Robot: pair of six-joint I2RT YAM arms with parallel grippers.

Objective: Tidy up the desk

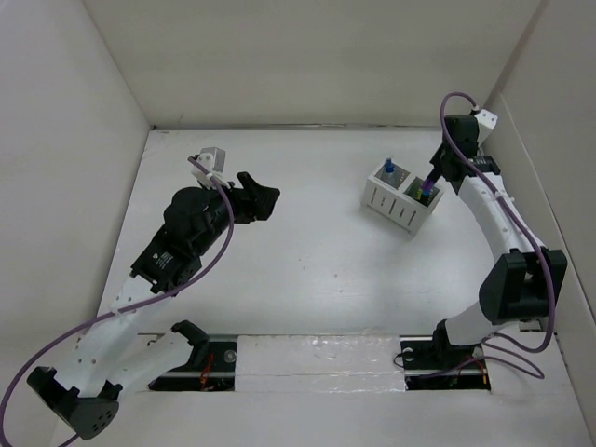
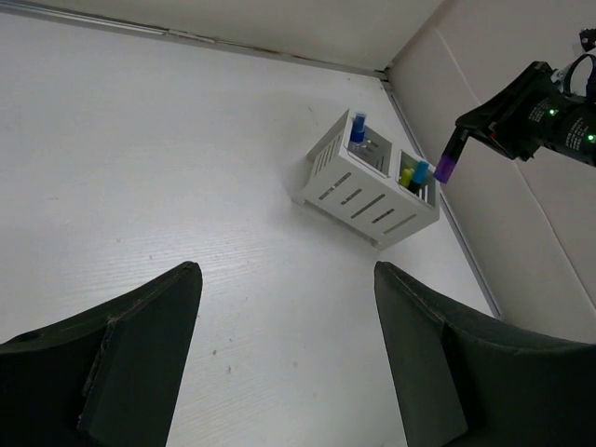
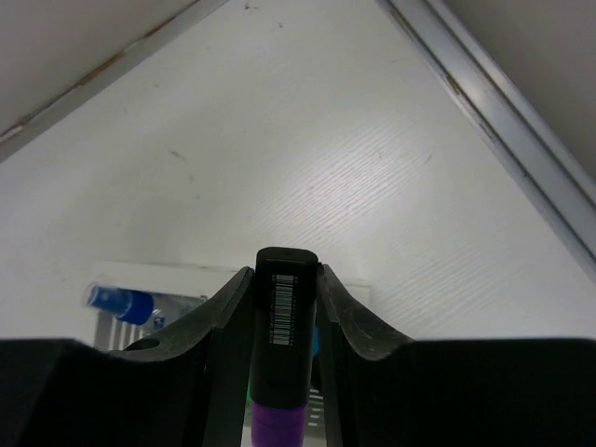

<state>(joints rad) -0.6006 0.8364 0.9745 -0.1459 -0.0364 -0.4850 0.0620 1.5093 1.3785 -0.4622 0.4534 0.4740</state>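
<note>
Right wrist view: the right gripper [image 3: 284, 279] is clenched on a black marker [image 3: 284, 312] with a purple end, over the right end of the white pen holder [image 2: 358, 200]. The holder stands on the desk [image 1: 307, 279], far right. The left gripper [image 2: 287, 272] is spread wide and grasps nothing.

White arms [image 1: 486, 212], black joints [image 1: 517, 284], purple cables [image 1: 454, 94], black left hand [image 1: 264, 197]

ribbed pen holder [image 2: 358, 200] with blue pen [image 2: 358, 127]; purple marker [image 2: 445, 168] above it
</note>
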